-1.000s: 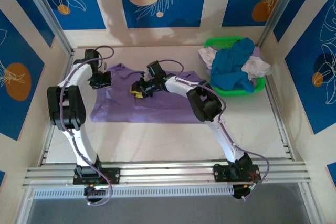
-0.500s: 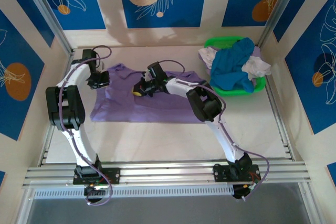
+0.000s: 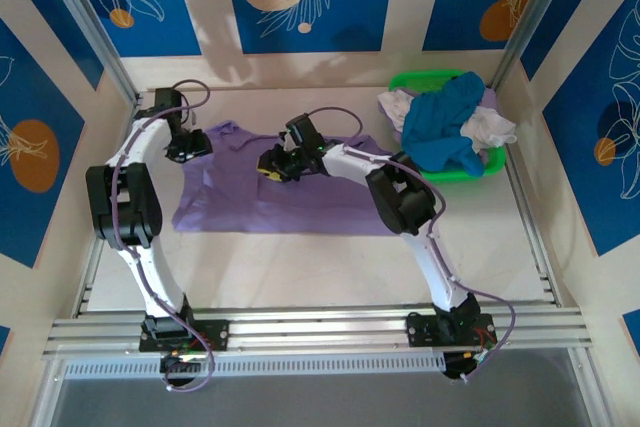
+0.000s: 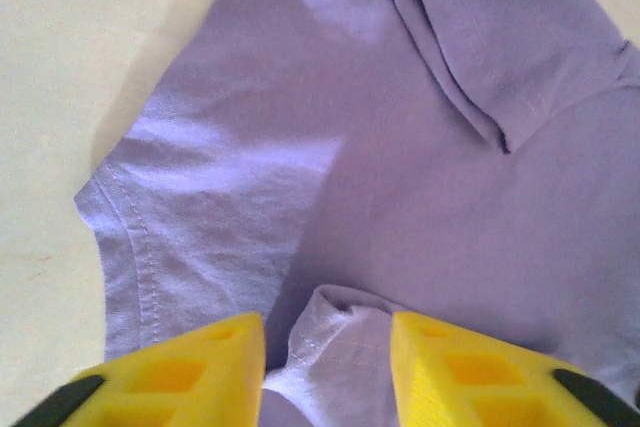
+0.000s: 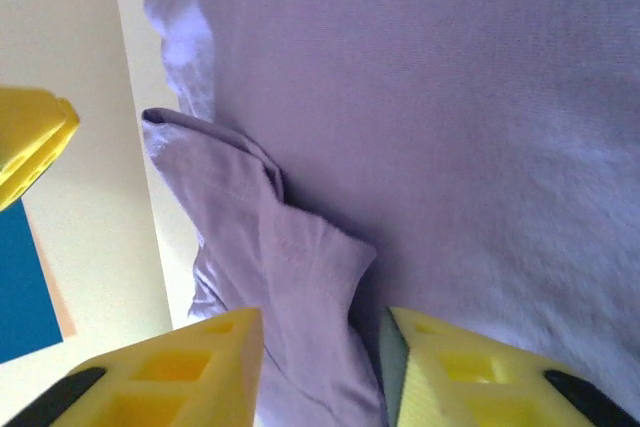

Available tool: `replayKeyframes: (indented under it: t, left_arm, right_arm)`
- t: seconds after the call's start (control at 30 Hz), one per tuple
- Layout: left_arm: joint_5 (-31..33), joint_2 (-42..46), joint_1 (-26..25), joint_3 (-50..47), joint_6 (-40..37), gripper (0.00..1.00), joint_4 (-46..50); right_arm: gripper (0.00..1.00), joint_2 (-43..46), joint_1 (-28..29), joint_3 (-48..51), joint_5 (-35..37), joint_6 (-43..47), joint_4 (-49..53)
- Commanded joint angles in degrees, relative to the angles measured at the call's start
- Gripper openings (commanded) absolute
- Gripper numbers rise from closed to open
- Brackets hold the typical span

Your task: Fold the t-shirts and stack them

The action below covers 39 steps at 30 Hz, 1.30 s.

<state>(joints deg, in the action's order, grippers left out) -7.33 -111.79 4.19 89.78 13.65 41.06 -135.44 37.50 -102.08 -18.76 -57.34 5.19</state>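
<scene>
The purple shirt [image 3: 300, 209] lies flat just left of the basket [image 3: 450, 176], its long axis pointing at it and its right edge just beside the rim. Which end is the neck is unclear. The left gripper [image 3: 190, 150], at the shirt's far corner away from the basket, and the right gripper [image 3: 270, 165], at mid far edge, are both part open and opening, with nothing pinched. Bare table [image 3: 330, 267] spreads nearer than both.

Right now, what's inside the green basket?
A teal-blue shirt lies heaped on top of white shirts, which spill over the rim of the green basket. Whatever lies deeper is covered by that pile.
</scene>
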Motion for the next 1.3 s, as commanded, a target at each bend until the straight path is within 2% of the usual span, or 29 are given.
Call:
replayKeyframes:
  t: [0.0,0.3,0.47,0.67,0.83,1.03,1.27]
  left_arm:
    - [0.09,2.15,0.82,0.07,1.34,0.42,0.63]
    - [-4.5,12.17,-0.2,-14.32,7.05,0.49,-1.86]
    - [-4.27,16.32,-3.44,-24.65,9.79,0.51,-5.01]
    - [-4.03,18.58,-7.2,-35.15,15.25,0.51,-10.3]
    - [-2.74,18.81,-7.44,-41.33,18.59,0.52,-12.74]
    - [-0.38,16.87,-7.26,-43.73,18.97,0.54,-11.37]
    - [0.87,18.76,-6.91,-43.96,20.59,0.56,-7.57]
  right_arm:
    - [0.41,6.71,-0.91,3.51,2.15,4.42,5.82]
    - [0.45,20.15,-2.16,18.12,3.45,12.17,15.15]
    - [0.46,23.78,-2.6,24.91,2.55,12.45,16.83]
    - [0.46,23.39,-2.43,29.91,0.3,11.08,15.55]
    - [0.46,20.66,-2.08,31.2,-2.71,10.47,14.4]
    - [0.46,19.33,-1.86,33.38,-4.43,9.98,13.55]
    - [0.46,19.24,-1.14,34.56,-6.5,9.62,13.44]
